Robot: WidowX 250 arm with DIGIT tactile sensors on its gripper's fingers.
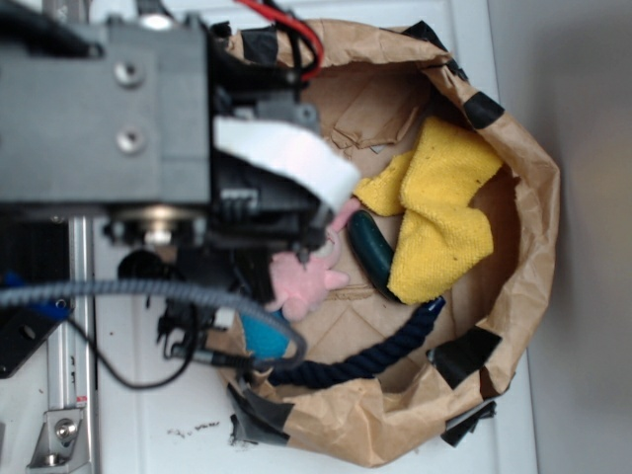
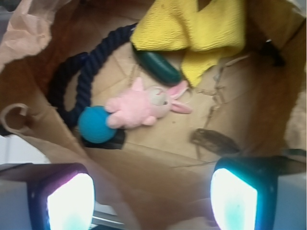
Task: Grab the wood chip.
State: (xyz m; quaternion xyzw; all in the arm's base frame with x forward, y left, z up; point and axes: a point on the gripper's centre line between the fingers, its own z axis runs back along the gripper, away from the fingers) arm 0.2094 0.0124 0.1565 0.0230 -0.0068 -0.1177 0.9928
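So the wood chip (image 2: 214, 141) is lying flat on the bag (image 2: 158, 163) floor in my wrist view, dark and streaky, about 4 o'clock from the pink bunny (image 2: 144, 105) and clear of it. At the bunny's 9 o'clock a blue ball (image 2: 96, 124) touches it, with navy rope (image 2: 81, 72) looping off toward 11. A green cylinder (image 2: 158, 66) sits at the bunny's 12, half under the yellow cloth (image 2: 201, 24). My arm hangs over the bag's open mouth, wrist pointing down into it. My gripper (image 2: 153, 201) is wide open, holding nothing, with both fingers (image 2: 232, 199) at the bottom of the view above the near wall, the chip just above the right-hand one.
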